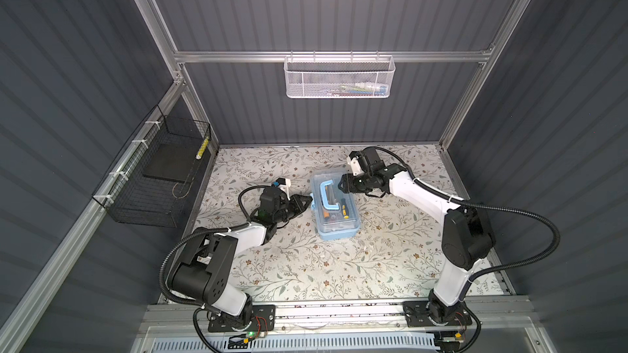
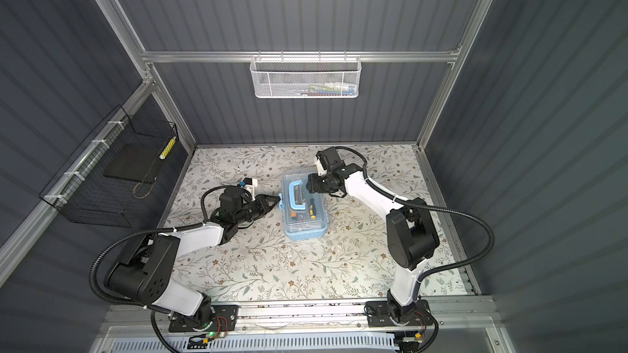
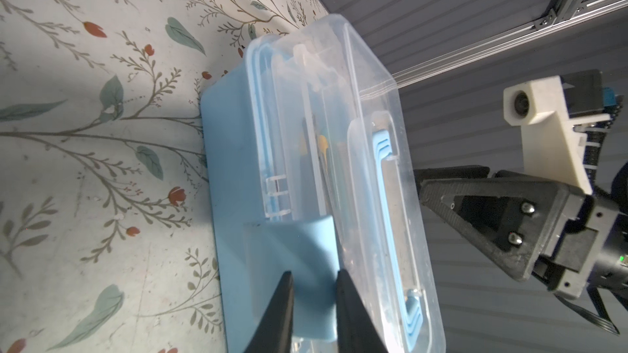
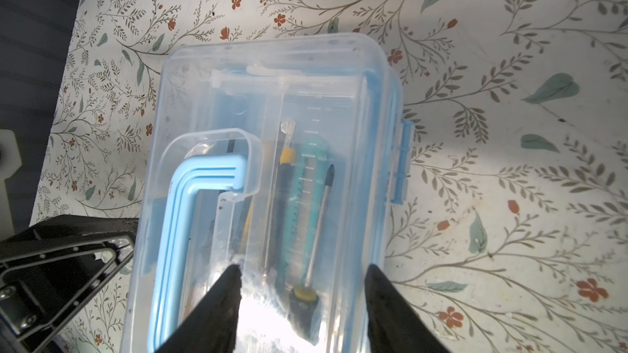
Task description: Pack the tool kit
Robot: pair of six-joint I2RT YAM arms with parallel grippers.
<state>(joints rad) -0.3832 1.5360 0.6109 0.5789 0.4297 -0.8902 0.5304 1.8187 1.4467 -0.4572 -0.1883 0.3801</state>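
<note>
The tool kit is a light-blue box with its clear lid down and its blue handle lying flat, in the middle of the floral table. Through the lid I see a yellow-black screwdriver and a green utility knife. My left gripper is at the box's left side, its tips narrowly apart and at the blue latch. My right gripper is open, with its tips at the far part of the lid and nothing between them.
A white mesh basket hangs on the back rail with small items in it. A black wire basket is fixed to the left wall. A second blue latch is on the box's right side.
</note>
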